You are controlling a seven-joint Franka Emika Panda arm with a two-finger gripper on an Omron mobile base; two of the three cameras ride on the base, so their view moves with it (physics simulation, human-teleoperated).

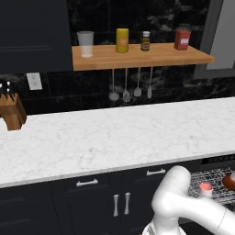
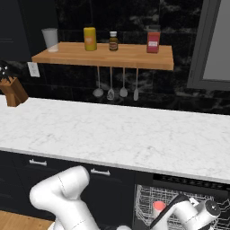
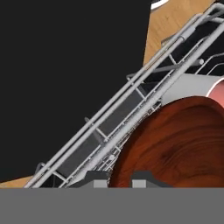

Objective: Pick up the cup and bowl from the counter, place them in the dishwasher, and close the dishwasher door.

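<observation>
Bowl (image 3: 175,144) low over dishwasher rack (image 3: 131,113), beside cup (image 2: 159,207) already seated in it; gripper (image 3: 120,177) at bowl rim, grip impossible to tell; likely risk: bowl tipping off wires if let go crooked; hand view gives rim close up, base views give bare counter (image 1: 114,133).

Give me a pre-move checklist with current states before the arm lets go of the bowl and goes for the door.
1. Cup in the dishwasher rack: ok, standing among the wires.
2. Bowl over the rack: ok, hand view shows it right beside the wires.
3. Bowl resting on the rack: cannot tell.
4. Gripper open or shut: cannot tell, only the fingertips show.
5. Counter free of cup and bowl: ok.
6. Dishwasher door shut: not ok, rack is still exposed.
</observation>
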